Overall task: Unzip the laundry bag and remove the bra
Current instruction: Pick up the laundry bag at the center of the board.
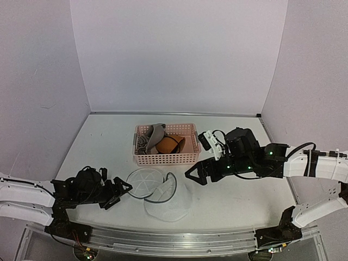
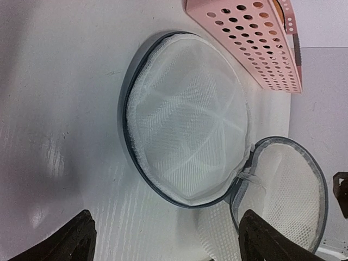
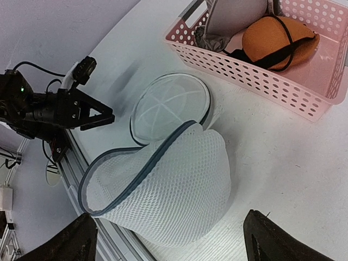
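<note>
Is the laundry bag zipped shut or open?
Open. The round lid lies flat on the table beside the laundry bag, joined to it at one spot only, and the bag's grey zip rim gapes.

A robotics lab booth: plain pale panels (image 1: 179,54) wall a white table (image 1: 109,136) edged by an aluminium rail (image 1: 163,240).

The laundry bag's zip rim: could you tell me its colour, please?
Dark grey zip rim on the white mesh laundry bag; clearest in the left wrist view.
</note>
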Action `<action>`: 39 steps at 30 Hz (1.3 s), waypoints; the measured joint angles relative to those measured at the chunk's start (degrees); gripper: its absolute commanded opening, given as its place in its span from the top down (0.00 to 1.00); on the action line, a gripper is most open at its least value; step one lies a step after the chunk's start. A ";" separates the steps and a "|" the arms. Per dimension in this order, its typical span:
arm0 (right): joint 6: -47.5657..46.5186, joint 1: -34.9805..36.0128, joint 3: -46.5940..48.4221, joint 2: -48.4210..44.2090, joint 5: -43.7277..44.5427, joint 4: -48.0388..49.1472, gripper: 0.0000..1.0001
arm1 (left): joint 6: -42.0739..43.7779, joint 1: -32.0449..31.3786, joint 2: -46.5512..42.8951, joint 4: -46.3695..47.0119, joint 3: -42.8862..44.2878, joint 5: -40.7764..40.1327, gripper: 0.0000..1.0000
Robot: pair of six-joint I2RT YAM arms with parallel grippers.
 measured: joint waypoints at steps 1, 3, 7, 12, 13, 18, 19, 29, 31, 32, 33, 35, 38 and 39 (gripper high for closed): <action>0.00 0.07 0.00 0.00 0.09 0.00 0.05 | -1.36 0.17 -0.46 2.27 -1.38 0.44 0.08; 0.04 0.09 0.00 0.00 0.22 0.04 0.05 | -3.69 0.31 -1.60 6.32 -3.76 1.20 0.07; 0.11 0.09 0.00 0.00 0.50 0.74 0.05 | -8.07 0.72 -2.32 14.69 -7.19 2.38 0.07; 0.15 0.09 0.00 0.00 0.52 0.87 0.05 | -12.37 0.92 1.29 24.55 -10.08 4.72 0.08; 0.15 0.09 0.00 0.00 0.55 0.92 0.05 | -13.29 0.92 2.36 26.38 -10.51 5.03 0.08; 0.15 0.09 -0.02 0.00 0.59 1.16 0.05 | -15.93 0.92 7.32 33.38 -11.13 6.75 0.08; 0.17 0.09 -0.04 0.00 0.63 1.20 0.05 | -16.35 0.92 8.44 34.77 -11.13 7.08 0.09; 0.22 0.09 -2.03 -0.61 1.31 1.33 0.05 | -21.35 1.01 20.20 46.47 -11.34 8.59 0.13; 0.22 0.09 -2.58 -1.11 1.49 1.31 0.04 | -22.18 1.01 21.51 47.93 -11.34 8.57 0.13; 0.22 0.09 -2.89 -1.46 1.60 1.29 0.04 | -22.51 1.01 21.99 48.61 -11.34 8.52 0.13; 0.22 0.09 -3.13 -1.77 1.64 1.27 0.04 | -22.73 1.01 22.47 49.16 -11.34 8.50 0.14; 0.22 0.09 -3.34 -2.21 1.73 1.31 0.04 | -23.43 1.01 23.54 50.01 -11.34 8.44 0.14; 0.20 0.09 -3.78 -2.99 1.97 1.38 0.04 | -24.35 1.01 25.14 51.63 -11.34 7.91 0.15; 0.20 0.09 -3.93 -3.23 2.08 1.38 0.04 | -24.68 1.01 25.66 52.28 -11.34 7.80 0.15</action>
